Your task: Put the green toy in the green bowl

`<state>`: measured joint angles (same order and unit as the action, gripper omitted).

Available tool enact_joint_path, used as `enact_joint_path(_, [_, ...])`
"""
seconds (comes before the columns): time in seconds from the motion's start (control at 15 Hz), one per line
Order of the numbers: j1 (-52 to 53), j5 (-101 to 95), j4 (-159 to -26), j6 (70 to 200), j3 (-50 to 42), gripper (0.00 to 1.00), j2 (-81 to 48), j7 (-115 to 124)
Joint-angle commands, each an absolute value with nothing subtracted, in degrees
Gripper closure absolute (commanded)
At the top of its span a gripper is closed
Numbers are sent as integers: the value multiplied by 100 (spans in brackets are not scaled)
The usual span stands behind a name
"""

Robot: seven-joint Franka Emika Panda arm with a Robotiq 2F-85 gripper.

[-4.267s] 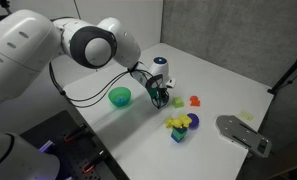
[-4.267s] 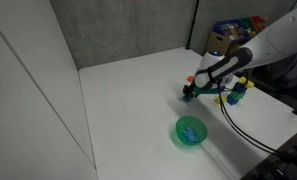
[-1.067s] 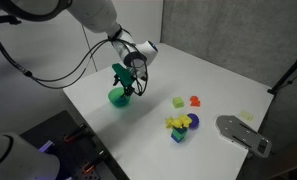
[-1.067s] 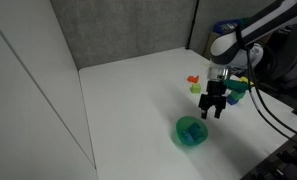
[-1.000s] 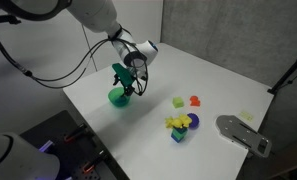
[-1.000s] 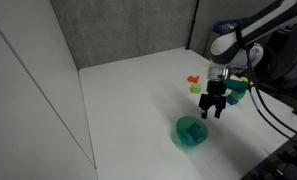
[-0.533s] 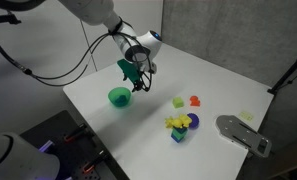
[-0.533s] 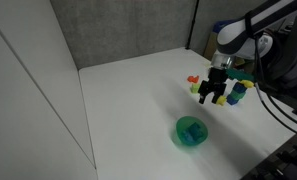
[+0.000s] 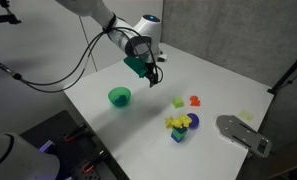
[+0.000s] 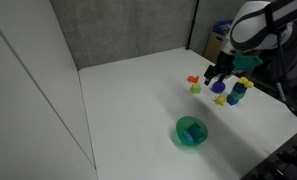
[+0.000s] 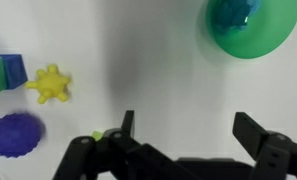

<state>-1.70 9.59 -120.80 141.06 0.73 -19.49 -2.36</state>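
Observation:
The green bowl (image 9: 119, 97) stands on the white table and shows in both exterior views. The dark green toy (image 10: 193, 130) lies inside the bowl (image 10: 180, 133). In the wrist view the bowl (image 11: 266, 40) is at the top right with the toy (image 11: 236, 14) in it. My gripper (image 9: 148, 69) is open and empty. It hangs in the air above the table, away from the bowl and nearer the other toys, as the exterior view (image 10: 221, 72) also shows. In the wrist view its two fingers (image 11: 188, 130) have only bare table between them.
A yellow-green piece (image 9: 178, 102) and a red piece (image 9: 195, 101) lie mid-table. A yellow, purple and blue cluster (image 9: 180, 125) sits nearer the front. A grey flat object (image 9: 243, 134) lies at the table's edge. A yellow star (image 11: 50, 84) and a purple ball (image 11: 15, 132) show below the wrist.
My gripper was low beside the bowl a second ago. It has risen and moved away towards the loose toys, open and empty. The green toy stays in the bowl.

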Motion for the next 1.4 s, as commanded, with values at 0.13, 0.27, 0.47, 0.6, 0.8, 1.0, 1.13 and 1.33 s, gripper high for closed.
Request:
enact_joint_path(0.13, [261,-696,-12587,14546,-608,0,-1106,1322])
enact_joint_path(0.27, [238,-1001,-12687,14195,-643,0,-810,1558])
enact_joint_path(0.47, [94,-1062,-12874,13638,-559,0,-350,1412])
enact_joint_path(0.6, [-1,-974,-12937,13197,-531,0,2,1217])
enact_joint_path(0.8, [-119,-868,-12936,12525,-522,0,485,954])
enact_joint_path(1.0, [-223,-625,-12812,11729,-546,0,914,401])
enact_joint_path(1.13, [-280,-446,-12724,11210,-586,0,1166,15])
enact_joint_path(1.33, [-327,-254,-12707,10719,-618,0,1405,-343])
